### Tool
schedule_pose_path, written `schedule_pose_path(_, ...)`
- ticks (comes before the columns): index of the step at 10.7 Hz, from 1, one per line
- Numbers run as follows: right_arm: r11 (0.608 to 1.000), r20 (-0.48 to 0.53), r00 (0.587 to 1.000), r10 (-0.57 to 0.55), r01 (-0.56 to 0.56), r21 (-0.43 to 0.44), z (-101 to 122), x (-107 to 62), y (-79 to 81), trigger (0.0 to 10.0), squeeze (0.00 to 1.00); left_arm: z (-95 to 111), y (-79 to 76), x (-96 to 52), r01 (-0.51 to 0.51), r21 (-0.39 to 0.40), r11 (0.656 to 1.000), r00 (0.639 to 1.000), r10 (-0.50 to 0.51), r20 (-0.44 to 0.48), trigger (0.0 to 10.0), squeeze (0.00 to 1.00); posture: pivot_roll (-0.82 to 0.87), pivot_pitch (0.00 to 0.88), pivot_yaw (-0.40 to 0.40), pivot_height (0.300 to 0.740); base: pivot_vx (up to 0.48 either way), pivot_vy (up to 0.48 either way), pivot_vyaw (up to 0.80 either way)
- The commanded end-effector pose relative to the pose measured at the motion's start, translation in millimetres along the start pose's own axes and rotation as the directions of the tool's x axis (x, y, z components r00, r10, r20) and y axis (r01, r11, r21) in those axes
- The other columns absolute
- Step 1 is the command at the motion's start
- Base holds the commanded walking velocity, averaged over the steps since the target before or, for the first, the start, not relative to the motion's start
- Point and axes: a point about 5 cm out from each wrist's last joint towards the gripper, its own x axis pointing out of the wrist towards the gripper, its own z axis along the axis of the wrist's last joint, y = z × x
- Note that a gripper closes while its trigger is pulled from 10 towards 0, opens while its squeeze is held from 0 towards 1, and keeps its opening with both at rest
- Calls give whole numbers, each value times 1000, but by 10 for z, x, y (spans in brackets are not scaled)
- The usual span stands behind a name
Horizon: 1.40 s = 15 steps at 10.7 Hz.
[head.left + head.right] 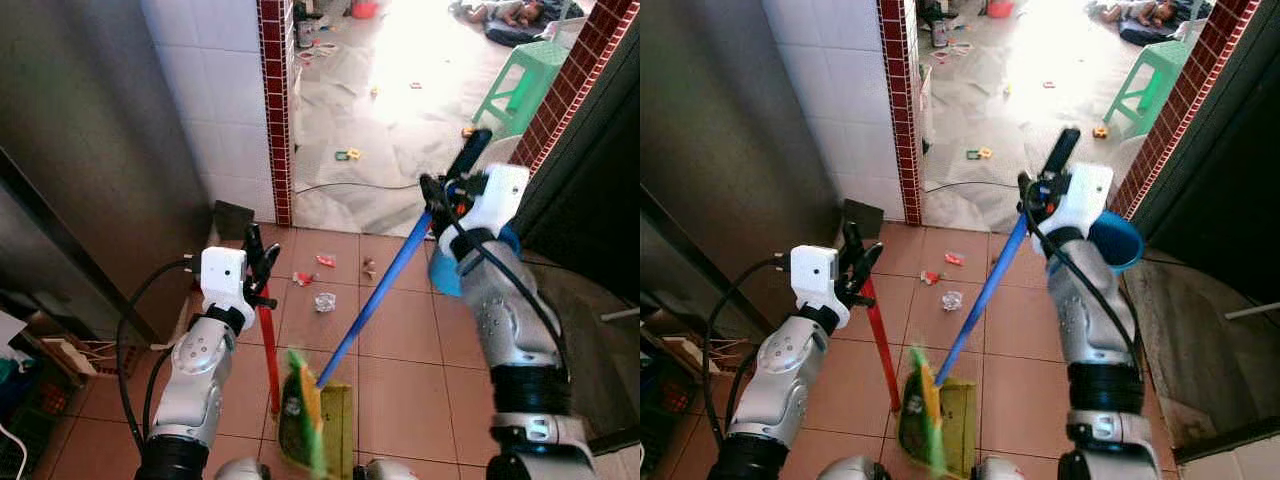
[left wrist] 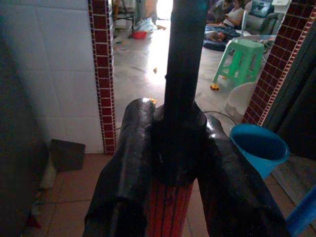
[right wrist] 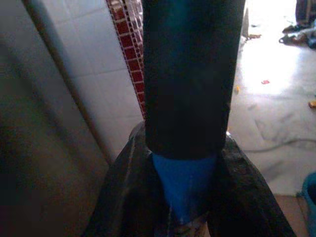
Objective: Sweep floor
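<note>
Left gripper (image 1: 258,262) clamping red handle (image 1: 270,350), right gripper (image 1: 447,192) clamping blue broom handle (image 1: 375,300), no legible writing

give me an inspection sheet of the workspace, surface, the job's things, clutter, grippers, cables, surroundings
Surface: terracotta tile floor.
Job's things: red handle slants down to an olive-yellow dustpan, blue handle to a green-yellow broom head.
Clutter: scraps on the tiles; more litter beyond the doorway.
Grippers: left gripper shut on red handle; right gripper shut on blue handle.
Cables: cord across the doorway floor.
Surroundings: brick-edged tiled wall, green stool, blue bucket.
</note>
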Motion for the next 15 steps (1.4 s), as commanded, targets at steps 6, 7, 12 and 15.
schedule_pose_path(6,969,167,975,149,-111,-219,492,66,74,10000,0,71,-13,42,4,5,1000,999,-5,46,10000,0,-51,0,-14,740,0,0,0)
schedule_pose_path(7,956,163,978,127,-77,-282,454,53,25,10000,0,73,0,35,-1,4,1000,999,1,49,10000,0,-50,0,-13,740,0,0,0)
schedule_pose_path(12,930,42,992,-122,129,-345,-294,-253,-183,10000,0,438,269,37,-67,-27,997,984,71,166,10000,0,-38,0,0,740,0,0,-429)
schedule_pose_path(15,853,123,934,-334,356,-382,-364,-380,-485,10000,0,467,305,10,-26,-13,1000,985,28,168,10000,0,-24,0,38,740,0,0,-508)
